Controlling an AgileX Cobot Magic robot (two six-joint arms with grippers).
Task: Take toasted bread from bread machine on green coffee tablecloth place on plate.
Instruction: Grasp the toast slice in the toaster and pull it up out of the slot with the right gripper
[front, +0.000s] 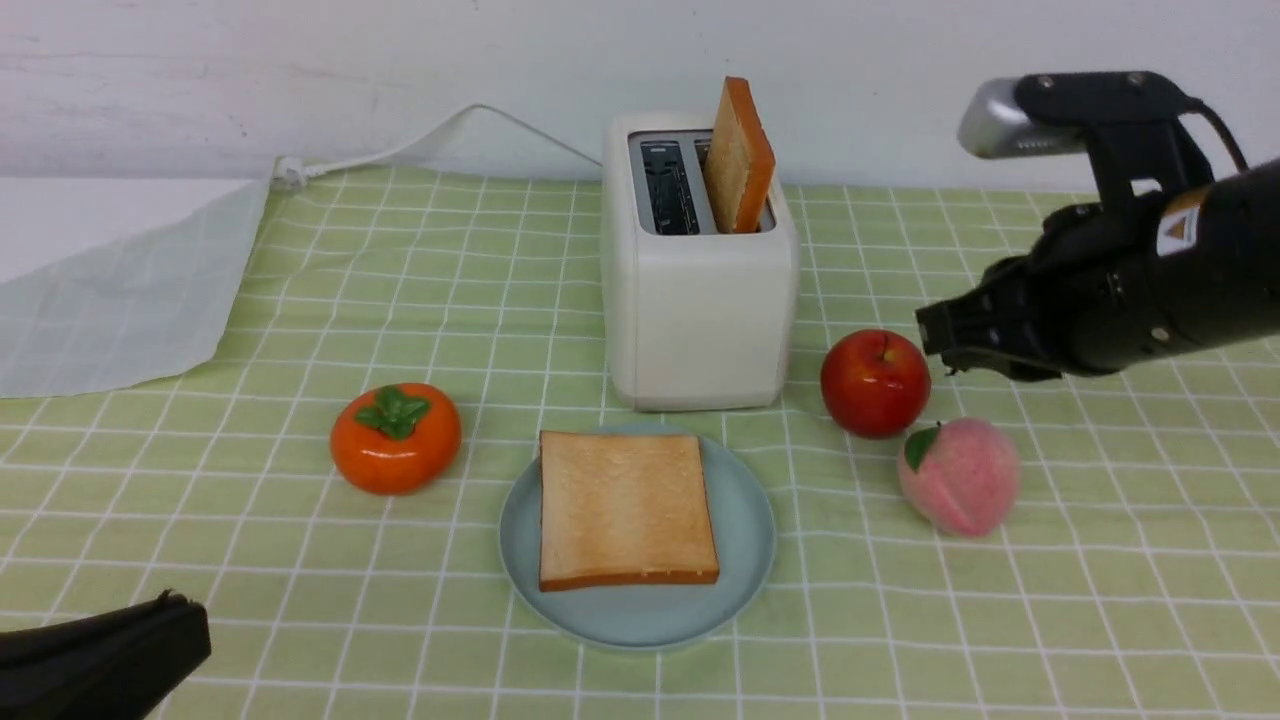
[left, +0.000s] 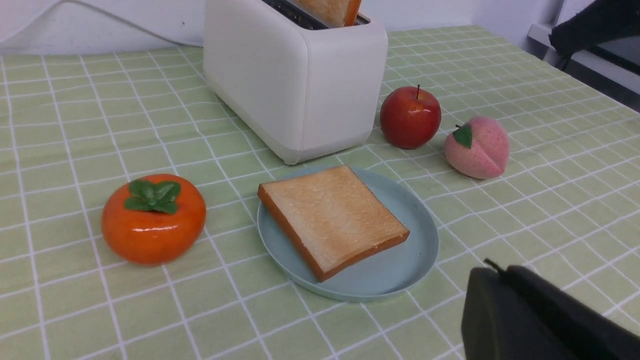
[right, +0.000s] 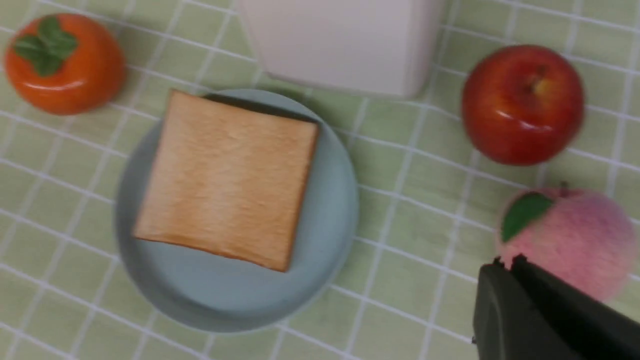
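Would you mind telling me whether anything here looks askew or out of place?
Two things: the tablecloth has its far-left corner folded over, showing the pale underside, and the toast slice in the toaster leans slightly rather than standing upright.

Lab-style test table: green tablecloth (front: 1100, 560), bare white wall (front: 300, 70), robot arm (front: 1200, 270).

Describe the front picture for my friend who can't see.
One toast slice lies flat on a blue-green plate in front of a cream toaster, whose right slot holds a second slice. A persimmon sits left, an apple and a peach right, on green cloth; the right gripper hovers shut near the apple.
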